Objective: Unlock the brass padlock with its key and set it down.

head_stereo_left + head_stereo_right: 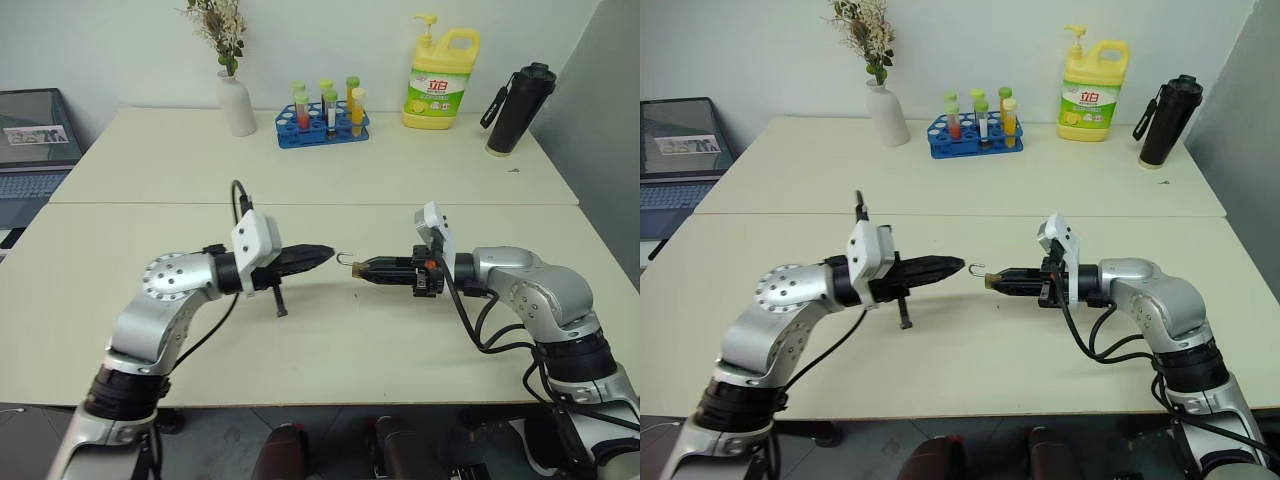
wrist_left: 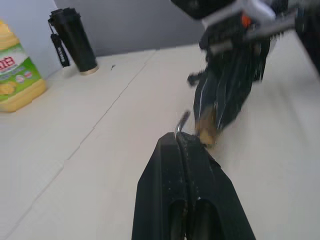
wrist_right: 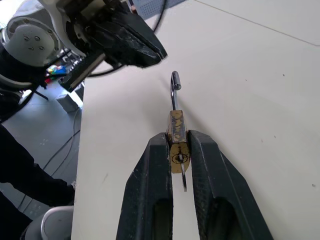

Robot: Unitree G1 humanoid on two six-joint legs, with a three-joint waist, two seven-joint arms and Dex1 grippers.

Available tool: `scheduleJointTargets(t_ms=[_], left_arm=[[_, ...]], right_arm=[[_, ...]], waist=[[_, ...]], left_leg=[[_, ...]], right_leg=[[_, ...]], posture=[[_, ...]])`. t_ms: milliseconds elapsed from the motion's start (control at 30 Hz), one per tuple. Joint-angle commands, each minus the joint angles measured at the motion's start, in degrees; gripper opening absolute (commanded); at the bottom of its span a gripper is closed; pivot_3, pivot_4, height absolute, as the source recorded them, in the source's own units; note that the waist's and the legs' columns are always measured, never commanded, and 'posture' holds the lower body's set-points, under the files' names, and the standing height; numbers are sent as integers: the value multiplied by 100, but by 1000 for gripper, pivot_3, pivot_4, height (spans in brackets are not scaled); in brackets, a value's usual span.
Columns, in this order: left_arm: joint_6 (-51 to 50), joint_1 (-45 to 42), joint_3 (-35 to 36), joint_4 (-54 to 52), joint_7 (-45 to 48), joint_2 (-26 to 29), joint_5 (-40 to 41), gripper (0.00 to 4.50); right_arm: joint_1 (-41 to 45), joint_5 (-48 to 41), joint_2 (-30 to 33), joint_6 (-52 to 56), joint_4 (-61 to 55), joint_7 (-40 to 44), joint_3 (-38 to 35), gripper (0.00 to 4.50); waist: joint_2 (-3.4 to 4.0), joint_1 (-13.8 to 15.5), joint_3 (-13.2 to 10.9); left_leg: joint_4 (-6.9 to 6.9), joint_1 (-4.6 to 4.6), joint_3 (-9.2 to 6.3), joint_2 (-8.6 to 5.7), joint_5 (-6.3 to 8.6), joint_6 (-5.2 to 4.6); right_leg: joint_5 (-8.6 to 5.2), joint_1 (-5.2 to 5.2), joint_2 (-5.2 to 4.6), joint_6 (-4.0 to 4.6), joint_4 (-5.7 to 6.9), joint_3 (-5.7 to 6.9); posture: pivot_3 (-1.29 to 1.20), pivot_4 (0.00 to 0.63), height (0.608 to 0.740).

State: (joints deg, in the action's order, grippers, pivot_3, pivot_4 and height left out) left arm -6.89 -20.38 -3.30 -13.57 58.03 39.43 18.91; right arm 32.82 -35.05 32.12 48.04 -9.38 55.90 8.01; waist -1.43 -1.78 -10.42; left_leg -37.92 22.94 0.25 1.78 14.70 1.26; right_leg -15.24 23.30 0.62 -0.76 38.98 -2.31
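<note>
My right gripper (image 3: 177, 137) is shut on the brass padlock (image 3: 176, 131) and holds it level above the table (image 1: 330, 350). The silver shackle (image 3: 174, 82) stands open like a hook and points at my left gripper (image 1: 328, 252). A thin silvery piece, the key (image 3: 184, 181), sticks out of the padlock's keyed end between the fingers. My left gripper is shut, with nothing visible between its fingers (image 2: 170, 165). Its tip sits just short of the shackle (image 1: 343, 258), not touching it. In the left wrist view the brass body (image 2: 206, 131) shows just beyond the closed tips.
Along the table's far side stand a white vase with dried flowers (image 1: 237, 100), a blue rack of test tubes (image 1: 323, 125), a yellow detergent bottle (image 1: 440, 80) and a black flask (image 1: 518, 108). A laptop (image 1: 30, 150) sits on the left.
</note>
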Motion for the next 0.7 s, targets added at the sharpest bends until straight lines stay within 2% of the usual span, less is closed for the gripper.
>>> scheduleJointTargets(t_ms=[33,167,267,400,700], left_arm=[[921,273,64,5,379,338,-389,853],[1780,809,-48,-61,688,618,-699,2141],[2365,870,-167,21,667,623,-1028,3097],[2589,900,-218,59,527,476,-1053,4449],[2814,910,-372,216,530,450,-1169,4500]], right_arm=[[16,-47,98,74,-88,36,-90,170],[113,-121,135,549,116,-4,-41,170],[163,-245,74,1080,380,-92,-107,170],[201,-329,7,1550,584,-195,-122,170],[334,-112,-228,2031,1010,-584,89,170]], waist=[[0,5,0],[1,5,0],[0,19,-1],[0,22,-1],[0,1,-1]], left_leg=[[0,0,1,-1,0,0],[0,0,7,0,0,0],[0,2,6,0,0,-1],[0,2,6,-1,0,-1],[1,2,5,2,1,-1]], right_leg=[[0,0,-1,0,0,-1],[0,0,-10,1,-2,-2],[0,0,-24,1,-2,0],[-1,0,-23,0,-2,0],[-4,1,-13,-5,-1,1]], posture=[[0,150,740],[0,150,740],[0,150,740],[0,150,740],[0,150,740]])
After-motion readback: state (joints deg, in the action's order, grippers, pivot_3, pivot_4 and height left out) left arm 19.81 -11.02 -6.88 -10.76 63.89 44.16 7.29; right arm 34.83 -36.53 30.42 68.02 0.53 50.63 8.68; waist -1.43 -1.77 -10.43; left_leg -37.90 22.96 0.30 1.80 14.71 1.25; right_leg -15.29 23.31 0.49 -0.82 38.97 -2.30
